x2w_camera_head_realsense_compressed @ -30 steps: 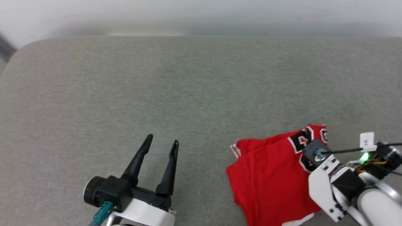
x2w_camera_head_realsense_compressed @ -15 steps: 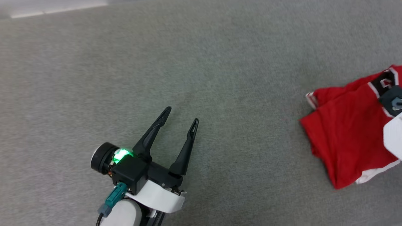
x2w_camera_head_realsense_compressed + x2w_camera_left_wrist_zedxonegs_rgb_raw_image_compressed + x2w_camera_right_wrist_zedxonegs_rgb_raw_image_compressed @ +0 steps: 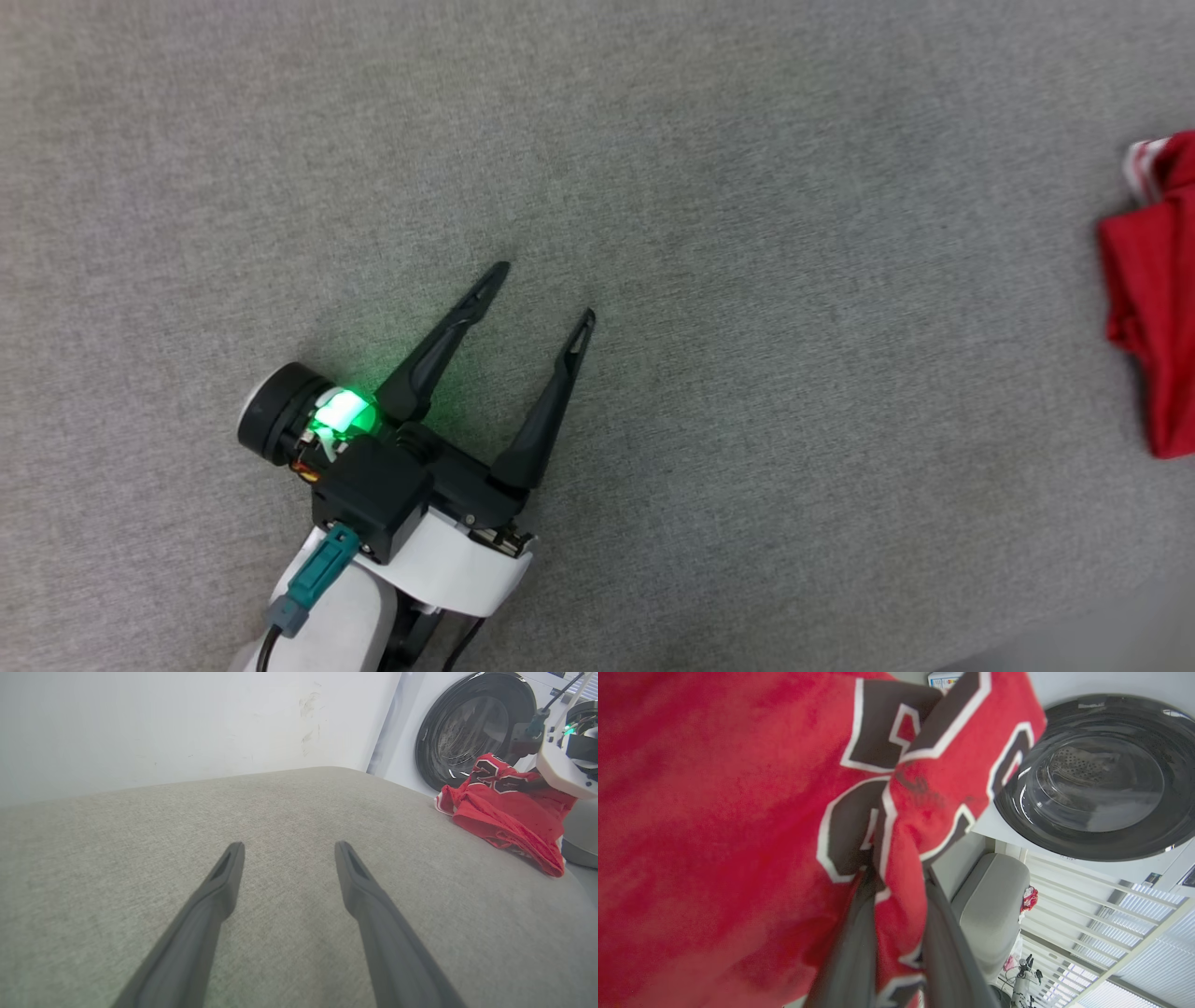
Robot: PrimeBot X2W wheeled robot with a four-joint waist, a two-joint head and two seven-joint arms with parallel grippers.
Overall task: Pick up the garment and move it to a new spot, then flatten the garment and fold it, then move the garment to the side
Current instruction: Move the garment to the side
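The garment [image 3: 1158, 289], a red shirt with black-and-white lettering, lies bunched at the right edge of the grey padded surface [image 3: 747, 280]. In the right wrist view a fold of the garment [image 3: 901, 858] is pinched between the two dark fingers [image 3: 852, 952] of my right gripper [image 3: 896, 882], which is shut on it. In the left wrist view the garment [image 3: 504, 807] lies at the far right, with the right arm's white wrist [image 3: 560, 765] over it. My left gripper [image 3: 541, 294] hovers open over bare fabric, well left of the garment, nothing between its fingers [image 3: 224, 882].
A white washing machine with a round dark door [image 3: 472, 728] stands beyond the surface's far right end. A pale wall [image 3: 187, 728] runs behind the surface. The surface's edge drops off at the lower right [image 3: 1074, 635].
The head camera has swung left and down, so the garment has slid to the picture's right edge and the right arm has left it. The left gripper stays open.
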